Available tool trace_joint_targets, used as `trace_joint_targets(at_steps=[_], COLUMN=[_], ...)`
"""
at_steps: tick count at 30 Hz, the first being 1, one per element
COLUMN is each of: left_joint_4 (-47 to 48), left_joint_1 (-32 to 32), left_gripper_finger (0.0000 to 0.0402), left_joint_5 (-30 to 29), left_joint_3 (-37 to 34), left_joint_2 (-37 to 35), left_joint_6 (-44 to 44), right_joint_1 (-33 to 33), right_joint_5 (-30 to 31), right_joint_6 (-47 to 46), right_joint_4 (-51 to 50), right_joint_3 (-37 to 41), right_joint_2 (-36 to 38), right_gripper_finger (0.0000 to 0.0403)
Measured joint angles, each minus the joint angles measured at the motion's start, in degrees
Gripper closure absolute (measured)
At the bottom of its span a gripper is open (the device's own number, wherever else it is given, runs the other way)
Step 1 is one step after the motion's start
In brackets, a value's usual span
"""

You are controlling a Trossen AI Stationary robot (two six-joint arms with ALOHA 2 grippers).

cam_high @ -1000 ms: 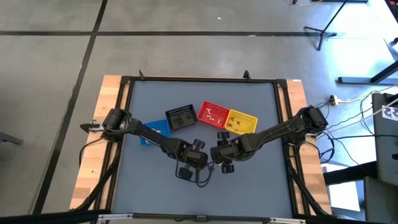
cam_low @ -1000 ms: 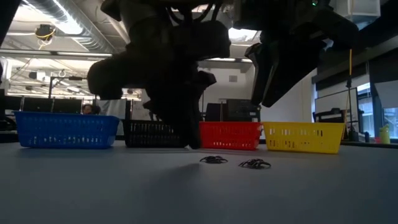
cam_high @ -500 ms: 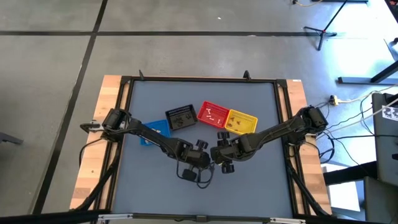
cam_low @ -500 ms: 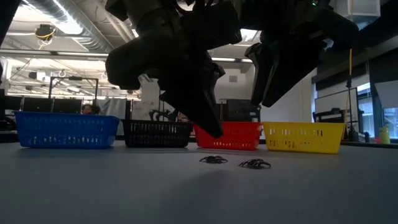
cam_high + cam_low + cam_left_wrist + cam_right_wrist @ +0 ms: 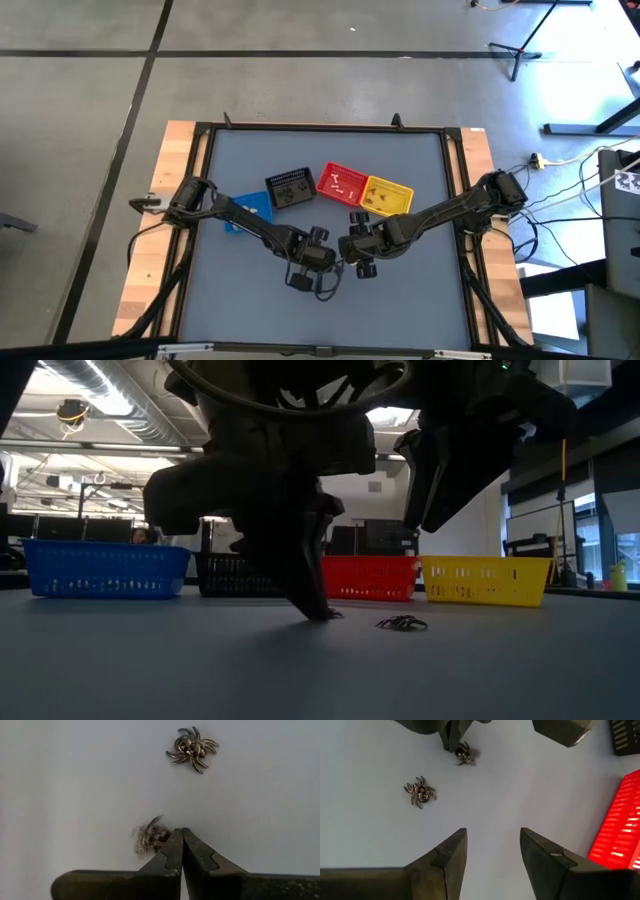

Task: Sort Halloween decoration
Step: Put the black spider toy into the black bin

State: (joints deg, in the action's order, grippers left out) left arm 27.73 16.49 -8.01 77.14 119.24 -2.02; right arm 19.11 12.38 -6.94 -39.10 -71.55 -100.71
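Two spiders lie mid-tabletop. The left gripper (image 5: pixel 182 832), fingers pressed together, touches one spider (image 5: pixel 150 837); the other spider (image 5: pixel 191 749) lies near. The right gripper (image 5: pixel 492 840) hovers, fingers spread

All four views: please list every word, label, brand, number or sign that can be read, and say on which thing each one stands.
There is no readable text in any view.
Small blue, black, red and yellow plastic baskets: no labels visible.
Tiny dark plastic spiders: no marks.
White tag with a dark pattern at the high view's right edge: too small to read.
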Motion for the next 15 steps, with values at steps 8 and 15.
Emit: trace_joint_targets(at_steps=[8, 15], left_joint_4=[-1.8, -2.0], left_joint_1=[0.2, -0.7], left_gripper_finger=[0.0401, 0.0401], left_joint_5=[0.0, 0.1], left_joint_3=[-0.5, -0.7], left_joint_2=[-0.9, -4.2], left_joint_6=[0.2, 0.4], right_joint_1=[0.0, 0.0], right_joint_5=[0.0, -0.9], right_joint_6=[0.0, 0.0], right_joint_4=[0.0, 0.0], right_joint_3=[0.0, 0.0], right_joint_2=[0.0, 0.0], right_gripper_finger=[0.0221, 0.0221])
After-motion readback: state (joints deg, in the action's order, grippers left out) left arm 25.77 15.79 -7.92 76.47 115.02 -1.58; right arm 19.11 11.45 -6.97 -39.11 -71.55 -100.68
